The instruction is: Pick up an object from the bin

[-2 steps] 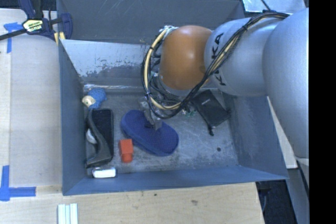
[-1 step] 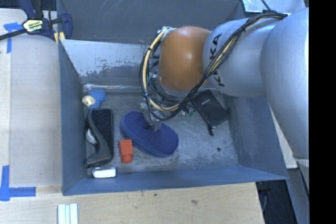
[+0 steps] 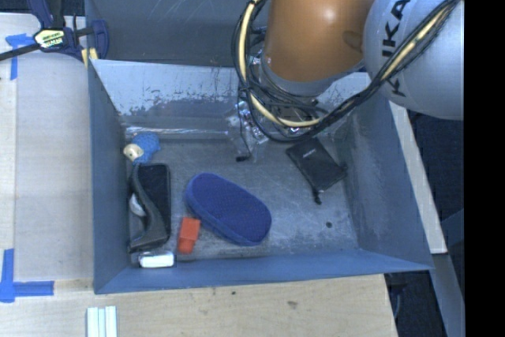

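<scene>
**Item: dark blue oval padded case** [image 3: 229, 209]. It lies flat on the bin floor, centre-front, with its long axis running from upper left to lower right. The surface is a uniform deep blue that looks like cloth, the ends are rounded, and the edge nearest the front wall is slightly raised.

**Position relative to claw:** the claw [image 3: 245, 144] hangs under the orange domed wrist cover [image 3: 316, 20], close to the back wall of the grey metal bin [image 3: 106, 170]. The case lies toward the front and slightly left of the claw, apart from it, with bare floor between them.

**Claw state:** cannot tell, because the cover and the looped cables hide most of it. Nothing is seen held.

**Neighbouring entries:**
- small orange block [image 3: 188, 235], just beside the case's left end
- black oblong object with a grey strap [image 3: 151, 201], left of the block
- short white bar [image 3: 156, 259], at the front-left corner
- small blue and yellow round piece [image 3: 142, 146], at back left
- flat black rectangular piece [image 3: 316, 166], right of the claw and well apart from the case
</scene>
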